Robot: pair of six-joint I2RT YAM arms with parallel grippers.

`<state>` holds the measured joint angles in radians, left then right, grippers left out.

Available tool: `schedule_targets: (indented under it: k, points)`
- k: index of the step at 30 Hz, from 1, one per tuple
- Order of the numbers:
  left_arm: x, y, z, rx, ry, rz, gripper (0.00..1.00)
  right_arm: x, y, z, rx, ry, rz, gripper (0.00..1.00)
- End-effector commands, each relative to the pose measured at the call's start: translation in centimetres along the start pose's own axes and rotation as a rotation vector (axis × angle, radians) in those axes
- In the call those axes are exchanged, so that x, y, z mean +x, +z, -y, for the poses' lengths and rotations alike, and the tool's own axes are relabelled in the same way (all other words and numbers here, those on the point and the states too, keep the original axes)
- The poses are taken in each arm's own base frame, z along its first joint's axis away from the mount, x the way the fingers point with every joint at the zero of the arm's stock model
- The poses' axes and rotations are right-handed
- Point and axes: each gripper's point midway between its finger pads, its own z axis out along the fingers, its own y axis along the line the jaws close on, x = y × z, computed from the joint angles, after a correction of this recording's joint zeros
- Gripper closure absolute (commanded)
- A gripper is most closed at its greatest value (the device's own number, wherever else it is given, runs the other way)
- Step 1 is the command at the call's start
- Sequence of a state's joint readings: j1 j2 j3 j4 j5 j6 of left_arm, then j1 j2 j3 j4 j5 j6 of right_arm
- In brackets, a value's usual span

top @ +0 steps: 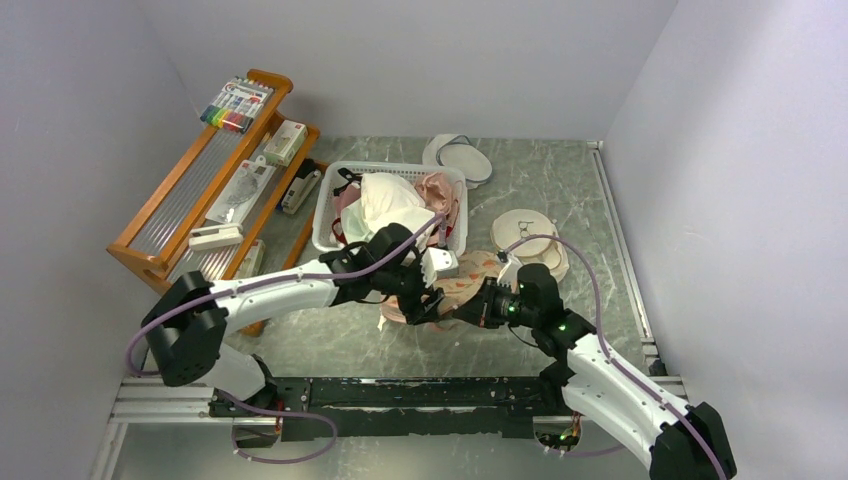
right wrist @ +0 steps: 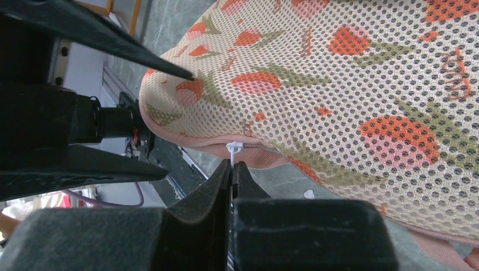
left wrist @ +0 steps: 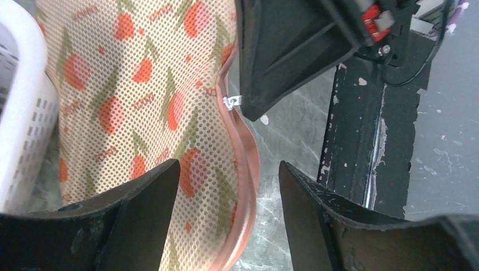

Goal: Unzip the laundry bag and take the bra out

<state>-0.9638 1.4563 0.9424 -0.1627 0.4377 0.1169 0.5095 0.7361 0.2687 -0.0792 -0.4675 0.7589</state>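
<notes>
The laundry bag (top: 470, 272), peach mesh with orange-red flowers and pink trim, lies on the table in front of the basket. It fills the left wrist view (left wrist: 130, 96) and the right wrist view (right wrist: 350, 79). Its zip looks closed. My right gripper (right wrist: 231, 164) is shut on the white zipper pull (right wrist: 233, 148) at the bag's near edge; the pull also shows in the left wrist view (left wrist: 231, 102). My left gripper (left wrist: 229, 165) is open, straddling the bag's pink edge beside the pull. In the top view the left gripper (top: 428, 303) and right gripper (top: 462, 308) nearly meet. The black bra is hidden.
A white basket (top: 330, 215) with white and pink garments stands just behind the bag; its wall shows in the left wrist view (left wrist: 22, 130). Two white round pouches (top: 462, 158) (top: 528, 232) lie at the back right. A wooden rack (top: 215, 190) lines the left. The black rail (top: 400, 395) runs along the front.
</notes>
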Motion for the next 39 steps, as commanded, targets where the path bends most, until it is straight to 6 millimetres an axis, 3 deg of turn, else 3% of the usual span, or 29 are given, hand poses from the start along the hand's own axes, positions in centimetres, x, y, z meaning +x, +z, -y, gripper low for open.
schedule_targets:
  k: [1,9,15,21,26,30,33,39]
  points:
    - [-1.3,0.7,-0.5,-0.01,-0.046,0.015,0.24,-0.3,-0.2,-1.4,-0.051,-0.026,0.003,1.0]
    - [0.9,1.9,-2.4,-0.09,-0.09,-0.094,0.38,-0.3,0.0,-1.5,-0.056,-0.028,-0.005,1.0]
    - [1.4,2.3,-2.2,-0.07,-0.101,-0.124,0.54,-0.2,0.1,-1.3,-0.048,-0.027,-0.012,1.0]
    - [1.6,2.2,-2.4,-0.071,-0.09,-0.148,0.78,-0.1,0.1,-0.3,0.014,-0.02,-0.02,1.0]
    - [1.9,1.4,-3.2,-0.124,-0.055,-0.178,0.93,-0.4,-0.6,3.2,0.217,0.053,0.043,1.0]
    - [2.4,0.7,-4.0,-0.172,-0.029,-0.206,0.93,-0.3,-1.9,7.8,0.479,0.211,0.123,1.0]
    - [2.7,0.2,-4.6,-0.209,-0.019,-0.225,0.93,-0.2,-4.1,11.0,0.711,0.335,0.2,1.0]
    - [3.3,-0.2,-5.1,-0.242,0.0,-0.25,0.93,-3.4,-7.4,13.4,0.918,0.357,0.433,1.0]
